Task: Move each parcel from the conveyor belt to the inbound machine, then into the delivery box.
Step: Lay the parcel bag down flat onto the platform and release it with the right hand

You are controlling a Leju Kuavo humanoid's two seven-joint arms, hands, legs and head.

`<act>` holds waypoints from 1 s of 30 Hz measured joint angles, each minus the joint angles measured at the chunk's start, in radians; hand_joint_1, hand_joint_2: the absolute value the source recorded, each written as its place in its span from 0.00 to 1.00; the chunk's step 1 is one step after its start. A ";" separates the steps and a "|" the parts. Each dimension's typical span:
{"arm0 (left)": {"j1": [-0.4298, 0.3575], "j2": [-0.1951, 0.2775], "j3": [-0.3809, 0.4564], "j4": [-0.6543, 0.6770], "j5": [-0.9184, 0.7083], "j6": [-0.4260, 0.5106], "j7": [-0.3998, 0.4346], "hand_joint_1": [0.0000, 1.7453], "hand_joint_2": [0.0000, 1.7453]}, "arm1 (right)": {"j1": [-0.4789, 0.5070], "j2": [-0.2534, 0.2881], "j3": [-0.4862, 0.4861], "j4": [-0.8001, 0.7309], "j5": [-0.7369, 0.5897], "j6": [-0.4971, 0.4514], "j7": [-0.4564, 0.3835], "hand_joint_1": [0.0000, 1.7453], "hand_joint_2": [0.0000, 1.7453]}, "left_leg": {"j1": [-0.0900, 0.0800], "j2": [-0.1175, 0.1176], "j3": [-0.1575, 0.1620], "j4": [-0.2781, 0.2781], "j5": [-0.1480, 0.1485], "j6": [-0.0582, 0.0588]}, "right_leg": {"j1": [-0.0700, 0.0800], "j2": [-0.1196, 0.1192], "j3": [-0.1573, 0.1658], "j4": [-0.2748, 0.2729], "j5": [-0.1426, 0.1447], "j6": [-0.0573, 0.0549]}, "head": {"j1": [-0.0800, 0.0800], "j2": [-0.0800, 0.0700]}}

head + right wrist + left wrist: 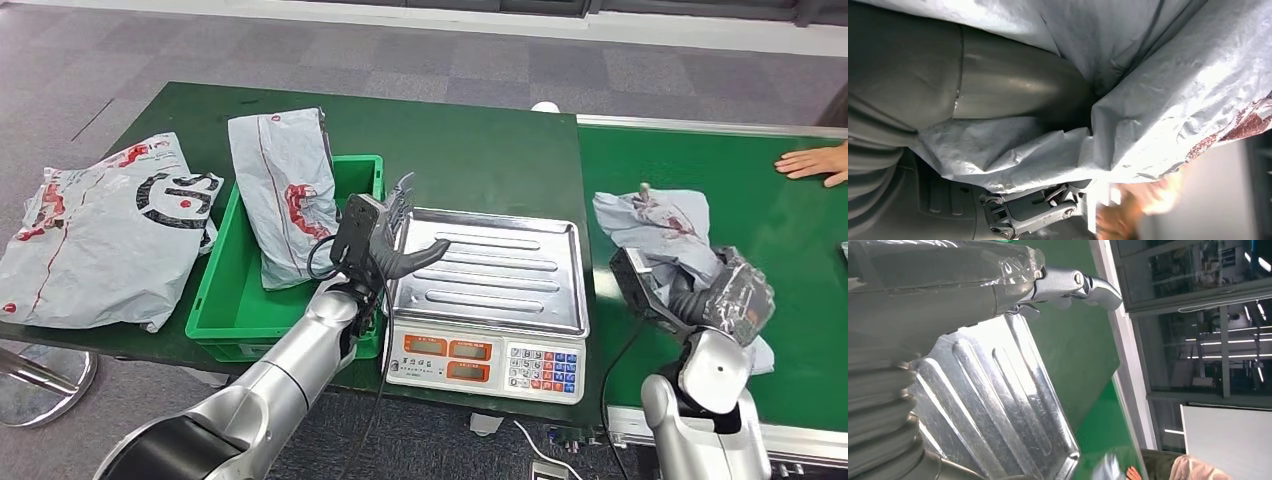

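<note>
Two silver arms reach up from below in the head view. The left arm angles toward the middle, its left hand raised upright just above the left edge of the scale, thumb pointing out over the steel pan and the fingers spread apart with nothing in them. In the left wrist view the thumb hangs clear above the ribbed pan.

The right arm rises at the near edge of the conveyor belt, and the right hand is closed on a crumpled grey parcel held up above the belt just right of the scale; in the right wrist view the thick thumb presses into the folds of the bag.

A green crate sits on the tabletop touching the scale's left side, with a second grey parcel standing tilted inside it. A larger flat bag lies on the tabletop left of the crate. A person's hand rests on the belt's far right.
</note>
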 joint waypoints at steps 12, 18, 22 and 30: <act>-0.001 0.000 0.006 -0.023 -0.003 -0.004 -0.003 0.00 1.00 | -0.070 -0.051 0.006 0.095 -0.146 -0.110 -0.192 1.00 1.00 | 0.000 -0.001 -0.001 0.000 0.001 0.000 | 0.000 -0.002 0.001 0.000 0.000 0.000 | 0.000 0.000; -0.013 -0.001 0.006 -0.026 -0.030 0.036 -0.003 0.00 1.00 | -0.156 -0.056 0.102 0.196 -0.254 -0.169 -0.290 1.00 1.00 | 0.000 0.003 -0.001 0.000 0.001 0.000 | 0.000 0.002 -0.001 0.000 0.001 0.000 | 0.000 0.000; -0.026 -0.001 0.007 -0.025 -0.033 0.046 0.006 0.00 1.00 | -0.249 -0.050 0.239 0.288 -0.270 -0.225 -0.288 1.00 1.00 | 0.001 0.002 -0.001 0.000 0.003 -0.001 | 0.001 0.001 -0.002 0.001 0.002 -0.001 | 0.000 0.000; -0.047 -0.002 0.007 -0.025 0.018 0.085 0.005 0.00 1.00 | -0.356 0.070 0.459 0.385 -0.379 -0.024 -0.350 1.00 1.00 | 0.001 0.002 -0.001 0.000 0.003 -0.001 | 0.001 0.001 -0.003 0.002 0.002 -0.001 | 0.000 0.000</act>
